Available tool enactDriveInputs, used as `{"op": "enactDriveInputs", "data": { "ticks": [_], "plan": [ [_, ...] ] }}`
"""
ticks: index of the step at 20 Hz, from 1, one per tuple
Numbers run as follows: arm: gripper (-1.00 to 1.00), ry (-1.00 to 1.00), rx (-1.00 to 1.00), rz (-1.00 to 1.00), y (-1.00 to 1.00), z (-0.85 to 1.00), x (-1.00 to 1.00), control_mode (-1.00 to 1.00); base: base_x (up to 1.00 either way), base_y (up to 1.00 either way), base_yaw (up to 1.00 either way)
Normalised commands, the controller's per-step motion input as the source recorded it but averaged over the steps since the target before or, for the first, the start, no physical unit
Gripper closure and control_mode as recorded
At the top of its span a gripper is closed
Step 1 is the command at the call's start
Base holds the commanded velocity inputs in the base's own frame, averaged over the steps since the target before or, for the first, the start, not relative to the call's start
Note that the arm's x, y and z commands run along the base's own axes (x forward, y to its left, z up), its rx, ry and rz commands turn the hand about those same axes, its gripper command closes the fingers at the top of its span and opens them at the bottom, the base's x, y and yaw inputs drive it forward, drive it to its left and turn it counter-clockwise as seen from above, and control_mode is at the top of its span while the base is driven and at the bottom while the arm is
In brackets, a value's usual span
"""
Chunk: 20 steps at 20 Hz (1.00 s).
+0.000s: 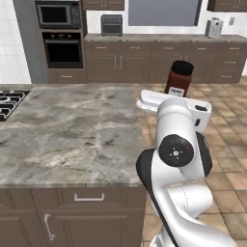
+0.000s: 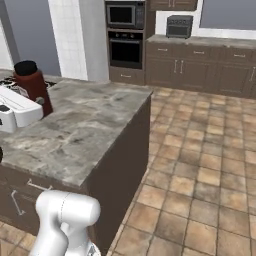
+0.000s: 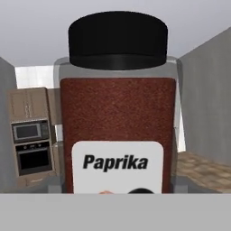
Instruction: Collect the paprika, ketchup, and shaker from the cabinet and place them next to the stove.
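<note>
The paprika (image 3: 117, 113), a tall red-brown jar with a black cap and a white label, stands upright and very close in the hand view. My gripper (image 1: 174, 92) is shut on its lower part and holds it in the air by the right end of the island counter (image 1: 72, 130). From the right base view the paprika (image 2: 31, 82) rises above the white hand, with my gripper (image 2: 36, 102) at its base. The stove (image 1: 9, 103) lies at the counter's far left end, well away from the jar. The ketchup, the shaker and the cabinet are out of view.
The marble island has drawers with silver handles (image 1: 89, 197) along its front. A wall oven with a microwave (image 1: 60, 48) and a toaster (image 1: 111, 24) stand at the far wall. Tiled floor (image 2: 200, 150) lies open to the island's right.
</note>
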Motion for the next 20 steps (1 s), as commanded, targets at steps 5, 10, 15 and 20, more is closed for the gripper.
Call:
{"op": "enactDriveInputs", "data": {
  "ticks": [5,10,15,20],
  "plan": [
    [1.00,0.00,0.00,0.00,0.00,0.00,0.00,1.00,0.38,-1.00,0.24],
    [1.00,0.00,0.00,0.00,0.00,0.00,0.00,1.00,0.47,-0.96,0.25],
    [1.00,0.00,0.00,0.00,0.00,0.00,0.00,1.00,0.50,-0.82,0.30],
    [1.00,0.00,0.00,0.00,0.00,0.00,0.00,1.00,0.53,-0.76,0.32]
  ]
}}
